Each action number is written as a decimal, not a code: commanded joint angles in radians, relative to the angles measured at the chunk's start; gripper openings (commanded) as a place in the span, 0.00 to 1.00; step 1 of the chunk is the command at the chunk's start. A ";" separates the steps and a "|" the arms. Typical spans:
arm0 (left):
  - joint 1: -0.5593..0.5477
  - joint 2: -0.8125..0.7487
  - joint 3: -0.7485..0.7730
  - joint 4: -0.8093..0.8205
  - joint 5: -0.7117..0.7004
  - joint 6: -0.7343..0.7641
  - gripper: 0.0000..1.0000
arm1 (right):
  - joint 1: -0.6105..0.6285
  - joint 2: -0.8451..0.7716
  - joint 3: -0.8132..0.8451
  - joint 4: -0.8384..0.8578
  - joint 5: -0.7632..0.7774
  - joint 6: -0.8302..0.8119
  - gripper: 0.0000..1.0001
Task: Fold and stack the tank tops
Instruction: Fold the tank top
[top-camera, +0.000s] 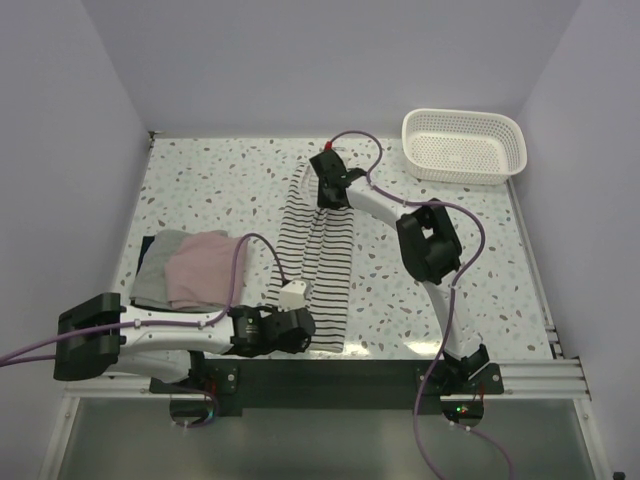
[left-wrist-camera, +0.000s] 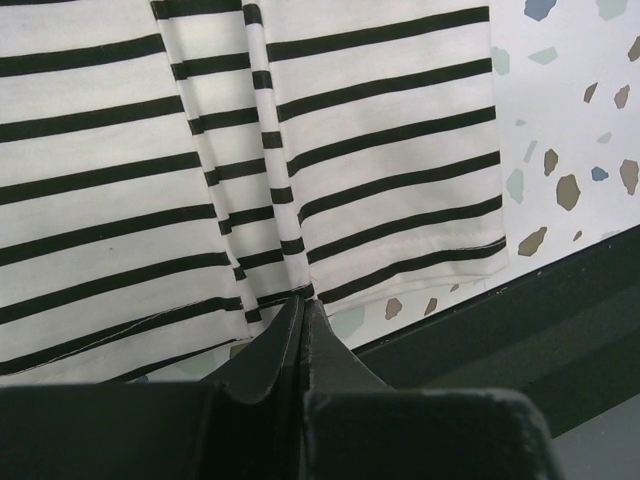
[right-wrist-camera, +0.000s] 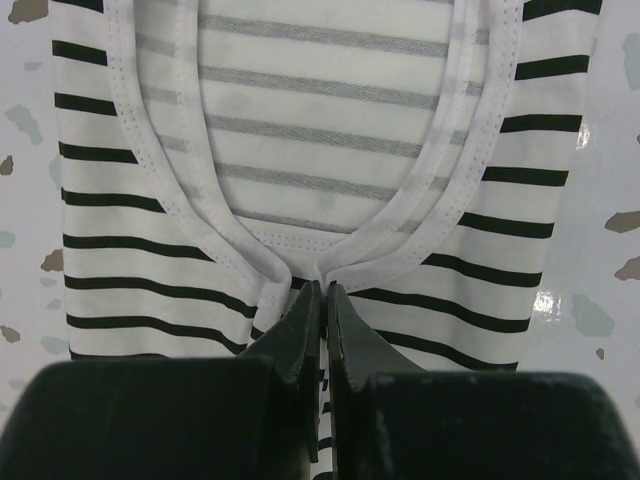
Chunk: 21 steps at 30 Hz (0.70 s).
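- Overhead, the striped tank top (top-camera: 325, 250) lies stretched in a long band down the middle of the speckled table (top-camera: 200, 180), running from 12 o'clock to 6 o'clock.
- It's doubled lengthwise here: the left wrist view shows a narrow pleat down the cloth, ending at the near hem.
- Left gripper (left-wrist-camera: 303, 310) is at the 6 o'clock end. Its fingers are pressed tight together right on that hem, where the pleat meets the edge, and the cloth is pinched between the tips.
- Right gripper (right-wrist-camera: 322, 295) is up at the 12 o'clock end, with its arm reaching long across the table. Its fingers are clamped on the bottom of the white-trimmed neckline, and the trim puckers in toward the tips.
- So each arm holds one end of the same striped top, and the cloth between them rests flat on the table.
- Over at 8 o'clock, the pink top (top-camera: 205, 268) sits folded on the grey top (top-camera: 150, 258), which peeks out along its 9 o'clock side.
- That pile is just beside the striped top, and I can't tell whether they touch.
- White lattice basket (top-camera: 465, 172) stands at 1 o'clock, well apart from the tops.
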 joint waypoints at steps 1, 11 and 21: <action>0.000 -0.025 -0.011 -0.015 0.002 -0.029 0.00 | 0.006 -0.001 0.044 0.011 0.025 0.023 0.00; 0.000 -0.019 -0.021 -0.009 0.007 -0.041 0.00 | 0.009 0.005 0.048 0.037 -0.009 0.038 0.00; 0.000 -0.060 0.073 -0.075 -0.051 0.002 0.48 | 0.009 -0.012 0.063 0.037 -0.087 0.029 0.46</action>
